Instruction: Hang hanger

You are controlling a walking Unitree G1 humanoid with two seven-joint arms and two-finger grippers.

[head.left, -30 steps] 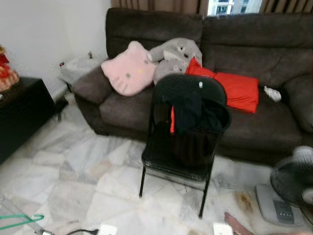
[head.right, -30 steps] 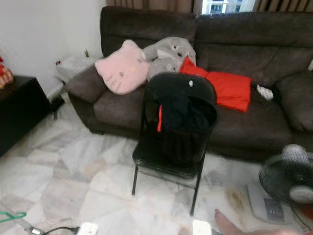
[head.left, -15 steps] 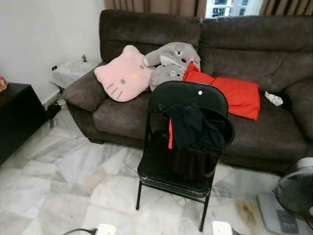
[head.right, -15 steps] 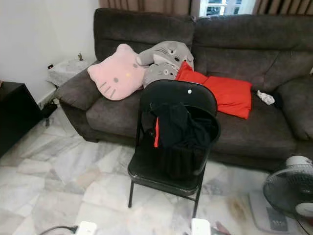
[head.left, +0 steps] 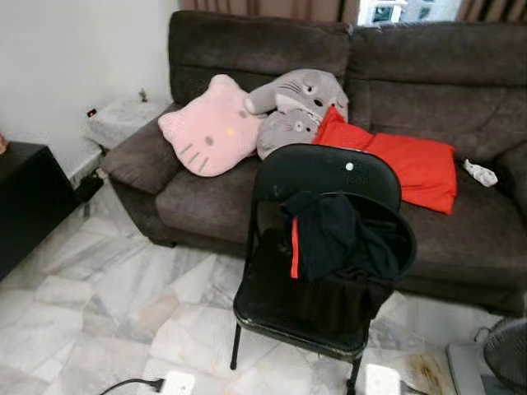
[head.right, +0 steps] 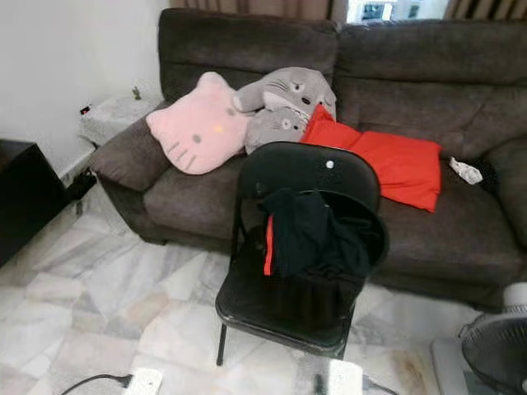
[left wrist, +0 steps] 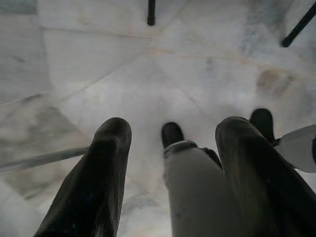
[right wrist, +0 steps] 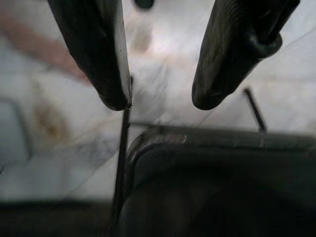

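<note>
dark garment (head.left: 342, 239) on chair (head.left: 317, 177) (both tools (left wrist: 170, 143) apart)

Head views: even, soft indoor light, fairly sharp, slight softness twd edges. Window (head.left: 409, 10) above sofa (head.left: 428, 99) back blown out white. Black chair (head.right: 300, 247) and clothes (head.right: 317, 234) lose detail in shadow. Marble floor (head.left: 107, 313) bright, no hard shadows. Wrist views blurred: close fingers (left wrist: 94, 182) out of focus, right wrist view dim at bottom.
</note>
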